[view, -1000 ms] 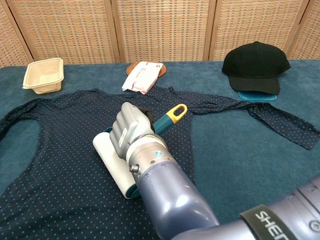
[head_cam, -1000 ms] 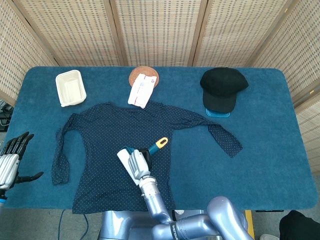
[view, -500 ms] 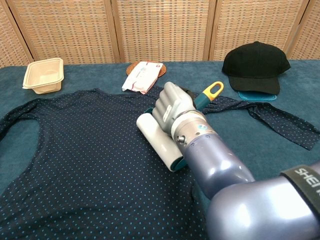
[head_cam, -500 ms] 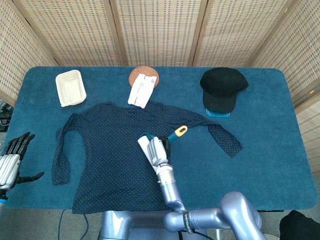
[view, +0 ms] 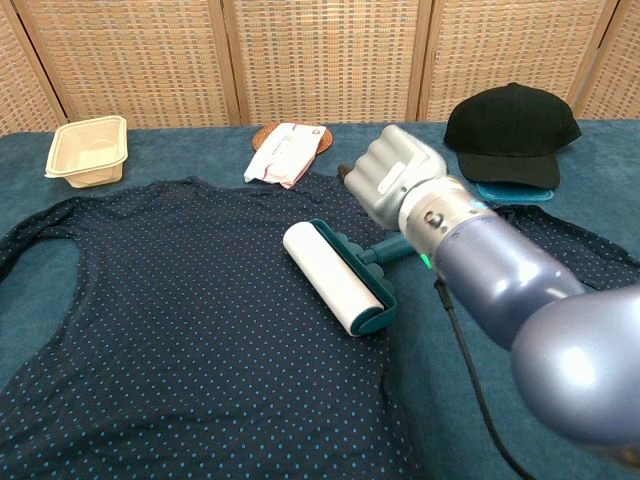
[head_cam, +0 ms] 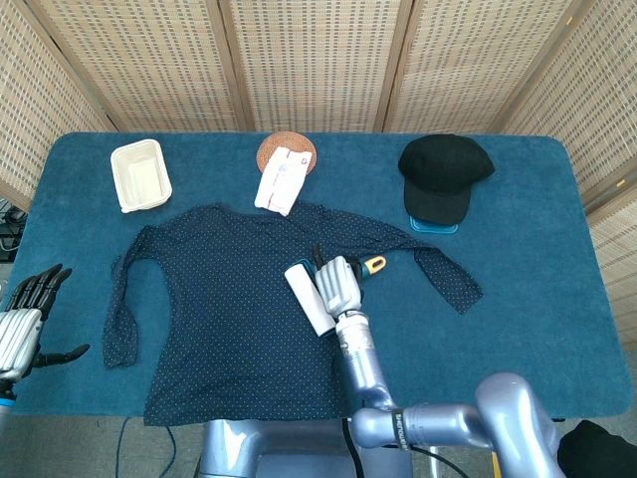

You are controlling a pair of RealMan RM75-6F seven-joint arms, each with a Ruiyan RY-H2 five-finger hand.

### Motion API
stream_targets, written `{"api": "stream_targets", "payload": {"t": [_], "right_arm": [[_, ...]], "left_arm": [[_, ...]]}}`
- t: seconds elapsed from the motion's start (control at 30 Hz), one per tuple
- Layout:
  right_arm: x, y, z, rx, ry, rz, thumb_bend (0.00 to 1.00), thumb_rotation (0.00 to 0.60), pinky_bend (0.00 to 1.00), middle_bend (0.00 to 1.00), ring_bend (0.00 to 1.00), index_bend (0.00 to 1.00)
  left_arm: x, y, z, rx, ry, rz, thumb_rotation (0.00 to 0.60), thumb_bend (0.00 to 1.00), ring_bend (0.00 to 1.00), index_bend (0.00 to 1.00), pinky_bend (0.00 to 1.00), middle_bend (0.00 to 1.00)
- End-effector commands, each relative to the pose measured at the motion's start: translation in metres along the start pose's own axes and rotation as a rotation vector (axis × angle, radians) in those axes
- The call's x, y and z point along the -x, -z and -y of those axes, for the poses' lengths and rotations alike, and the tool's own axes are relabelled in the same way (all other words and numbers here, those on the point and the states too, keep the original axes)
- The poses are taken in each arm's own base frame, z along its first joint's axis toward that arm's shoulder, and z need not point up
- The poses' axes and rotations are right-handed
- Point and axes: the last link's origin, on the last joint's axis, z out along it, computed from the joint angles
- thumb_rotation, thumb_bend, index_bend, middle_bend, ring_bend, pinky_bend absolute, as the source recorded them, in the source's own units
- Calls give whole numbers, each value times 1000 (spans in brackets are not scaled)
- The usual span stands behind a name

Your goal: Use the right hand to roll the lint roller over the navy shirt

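The navy dotted shirt (head_cam: 219, 289) (view: 180, 290) lies spread flat on the blue table. The lint roller's white drum (head_cam: 310, 299) (view: 335, 275) rests on the shirt's right side, and its teal handle (view: 388, 249) runs back under my right hand. My right hand (head_cam: 339, 283) (view: 402, 182) has let go of the handle and is just above it; the yellow handle end (head_cam: 374, 264) sticks out past it in the head view and is hidden in the chest view. My left hand (head_cam: 22, 321) hangs off the table's left edge, fingers spread, holding nothing.
A beige food container (head_cam: 139, 175) (view: 88, 148) sits at the back left. A white packet (head_cam: 281, 180) (view: 285, 153) lies on a round brown coaster behind the shirt collar. A black cap (head_cam: 444, 171) (view: 512, 128) rests on a blue lid at the back right. Wicker screens stand behind the table.
My right hand has carried the roller from the shirt's lower middle toward its right side and further from me. The left hand has stayed where it was.
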Motion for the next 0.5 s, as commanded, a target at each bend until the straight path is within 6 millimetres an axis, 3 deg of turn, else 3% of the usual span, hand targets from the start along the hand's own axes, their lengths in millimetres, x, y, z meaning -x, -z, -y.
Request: {"api": "stream_targets", "payload": {"t": [0.03,0.13,0.17,0.2,0.27,0.3,0.4,0.5], "right_arm": [[13,7,-43,37,-138,-48,0,600,1000,997,1000,0],[26,15,-73,30,-257,-99,0,600,1000,933,987,0],[33,20,-86,29,-312,-114,0,600,990,874,953,0],[39,25,-96,30,-360,-119,0,600,919,785,877,0],[51,34,-114,31,-444,-105,0,600,648,561,634,0],[59,41,-125,41,-490,-86,0,600,448,399,447,0],[75,64,-152,47,-604,-69,0,600,101,80,81,0],[91,85,-170,46,-687,-76,0,600,3,2,0,0]], "left_arm": [[-1,3,-2,12,4,-4,600,0,0,0,0,0],[-2,7,-4,30,5,-7,600,0,0,0,0,0],[-2,8,-5,38,3,-9,600,0,0,0,0,0],[-2,10,-6,45,2,-12,600,0,0,0,0,0],[-3,13,-7,55,2,-15,600,0,0,0,0,0],[-3,15,-8,60,1,-18,600,0,0,0,0,0],[-3,19,-9,71,-1,-22,600,0,0,0,0,0],[-3,20,-11,84,0,-25,600,0,0,0,0,0]]}}
